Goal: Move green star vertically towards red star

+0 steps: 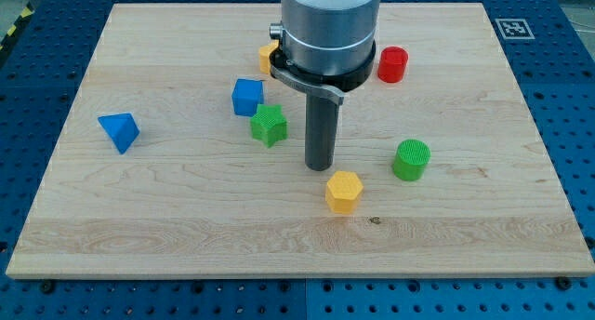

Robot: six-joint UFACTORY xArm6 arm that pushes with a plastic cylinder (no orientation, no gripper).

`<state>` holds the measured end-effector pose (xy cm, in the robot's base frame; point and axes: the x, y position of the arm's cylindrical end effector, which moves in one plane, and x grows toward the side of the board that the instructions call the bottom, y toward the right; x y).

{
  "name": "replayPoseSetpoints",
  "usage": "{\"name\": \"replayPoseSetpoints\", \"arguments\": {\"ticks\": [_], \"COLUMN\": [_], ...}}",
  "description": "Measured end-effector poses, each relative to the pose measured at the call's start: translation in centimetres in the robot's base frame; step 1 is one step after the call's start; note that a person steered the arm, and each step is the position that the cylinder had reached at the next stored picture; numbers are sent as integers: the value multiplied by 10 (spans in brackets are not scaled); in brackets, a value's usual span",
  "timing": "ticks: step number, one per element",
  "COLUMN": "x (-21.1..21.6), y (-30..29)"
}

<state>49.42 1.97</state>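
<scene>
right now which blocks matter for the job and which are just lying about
For the job: green star; my tip, to its right, apart. No red star shows.

Lying about: blue cube, blue triangle, red cylinder, green cylinder, yellow hexagon, part-hidden yellow block.

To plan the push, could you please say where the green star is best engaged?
Push, not grip: my tip, at the view's right of the green star, should seat in a notch between two points. Top or bottom: unclear, no red star shows.
</scene>
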Motion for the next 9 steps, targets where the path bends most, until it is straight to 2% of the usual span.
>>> {"name": "replayPoseSetpoints", "arguments": {"ticks": [1, 4, 6, 9], "x": [-5, -11, -16, -44], "y": [-2, -118, -169, -157]}}
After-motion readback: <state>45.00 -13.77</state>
